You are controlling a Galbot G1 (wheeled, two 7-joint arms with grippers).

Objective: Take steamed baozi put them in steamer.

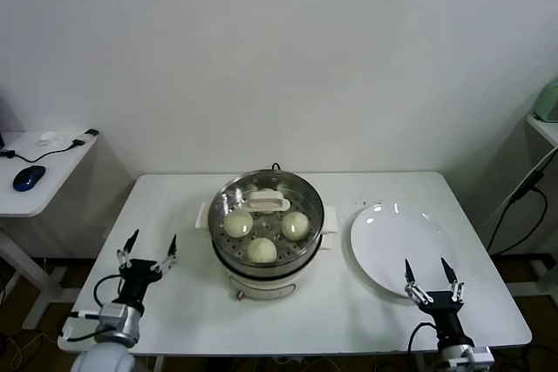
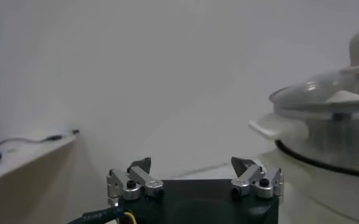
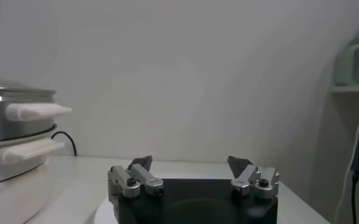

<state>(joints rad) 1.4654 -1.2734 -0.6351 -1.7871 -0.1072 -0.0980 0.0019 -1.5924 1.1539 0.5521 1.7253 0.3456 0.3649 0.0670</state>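
Both sets of jaws spread wide, nothing between them. Left gripper (image 1: 148, 250) raised at the near-left table edge, well apart from the pot; right gripper (image 1: 428, 278) raised at the near-right edge, just in front of the flat round white plate (image 1: 397, 246), not touching it. Four small round cream-white steamed baozi (image 1: 261, 250) visible, all inside the round shiny stainless-steel steamer (image 1: 267, 260) on its white electric base, sitting on the perforated tray under the round glass lid with white handle (image 1: 265, 202), which looks seated on the rim. Fourth bun partly hidden behind the lid handle; plate bare. Judging by layout: loading step looks finished or nearly so, left arm moving, right arm nearly still, no pick in hand. Next move, if any bun remains off-camera, calls for lifting the lid first by its handle, then a wide soft pinch on the dough; otherwise nothing left to grasp. Surface: white rectangular table (image 1: 174, 302), steamer centred, plate just beside it on the right, a dark power cord behind the pot. Room: plain white wall, white side desk (image 1: 35, 176) at far left with a blue computer mouse (image 1: 28, 177) and cables, pale green object (image 1: 547, 100) on a shelf at far right, black cable hanging below it.
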